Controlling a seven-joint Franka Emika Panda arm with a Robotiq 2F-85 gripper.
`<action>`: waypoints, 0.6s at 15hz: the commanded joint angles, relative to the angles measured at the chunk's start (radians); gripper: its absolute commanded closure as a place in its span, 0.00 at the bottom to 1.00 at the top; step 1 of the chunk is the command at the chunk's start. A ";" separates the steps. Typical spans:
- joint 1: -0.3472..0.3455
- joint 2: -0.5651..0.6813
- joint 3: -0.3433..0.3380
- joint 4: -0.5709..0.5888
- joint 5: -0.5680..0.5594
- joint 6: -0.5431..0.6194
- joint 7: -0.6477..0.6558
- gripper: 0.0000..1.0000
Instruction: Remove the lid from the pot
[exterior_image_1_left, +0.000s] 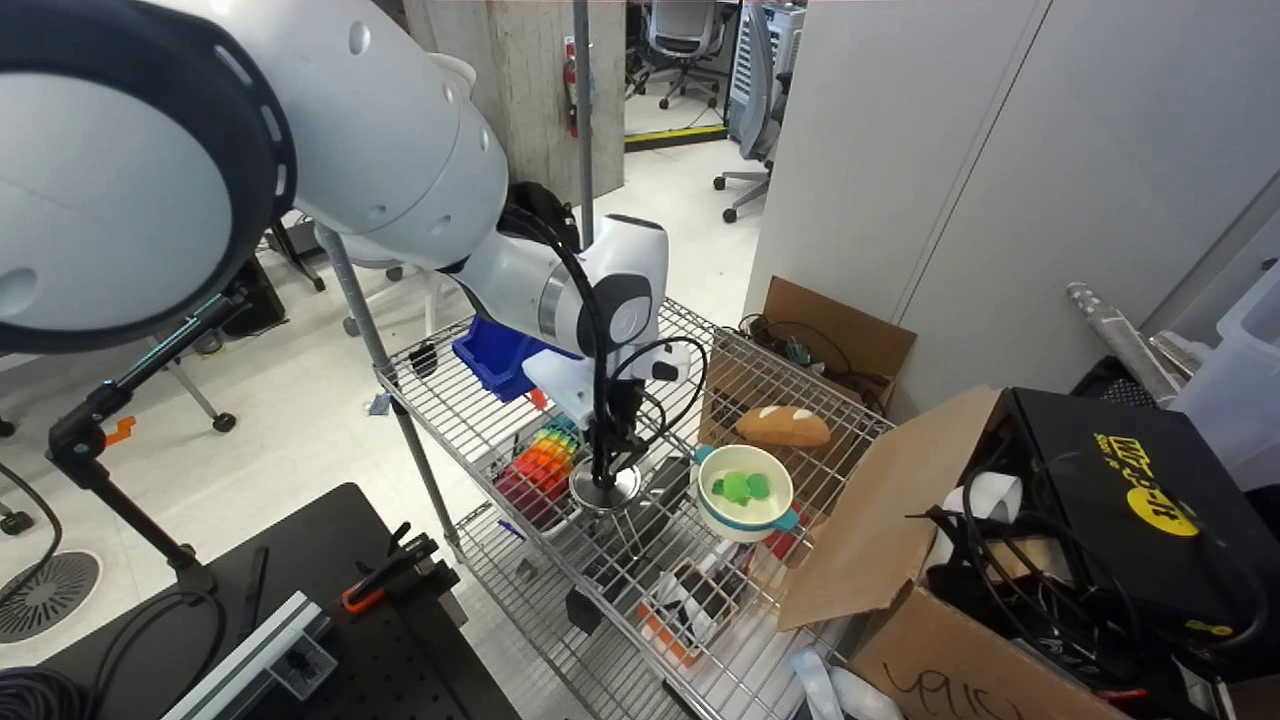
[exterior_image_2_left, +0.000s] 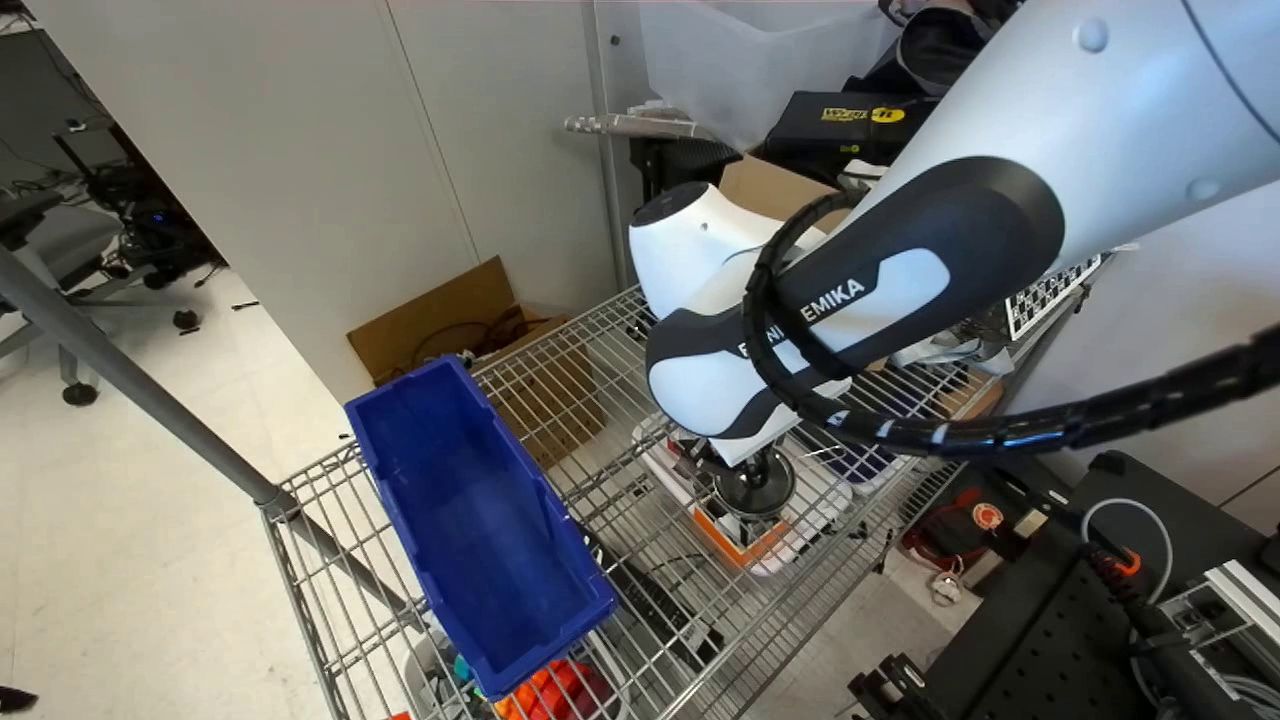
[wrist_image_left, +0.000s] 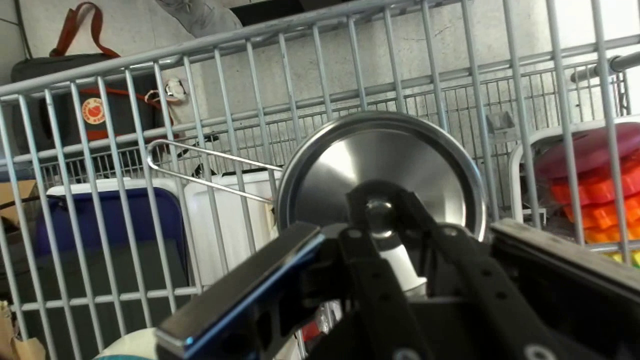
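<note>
I have the gripper (wrist_image_left: 384, 212) right above the lid (wrist_image_left: 385, 155), aimed down at its middle, with the knob (wrist_image_left: 380, 207) lying in the gap between the jaws. The coming move turns on that: lid straight below, knob in the gap. The jaws stand narrow, one to either side; the dark tips hide the contact, so I can't tell whether they pinch the knob. The lid is round and gives me no long axis. The pot (wrist_image_left: 215, 153) beneath shows little beyond its wire handle (wrist_image_left: 240, 159), which runs off to the left in the wrist view. The pot stands on the shelf (wrist_image_left: 210, 44).

In an exterior view the arm (exterior_image_1_left: 390, 120) leans over from the upper left, bends at the wrist and points the gripper down, close to upright. The bowl (exterior_image_1_left: 745, 515) sits near the lid, apart from it.

I judge the lid is not yet off. A firm squeeze, then a straight lift, should do it; a shallow grip could slip on that smooth metal, or drag the pot along.
</note>
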 joint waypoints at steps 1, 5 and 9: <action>0.005 0.010 -0.004 0.033 0.008 -0.042 0.011 0.98; 0.021 -0.048 0.000 0.021 -0.001 -0.049 0.014 0.95; 0.039 -0.031 0.013 0.131 0.010 -0.074 0.025 0.95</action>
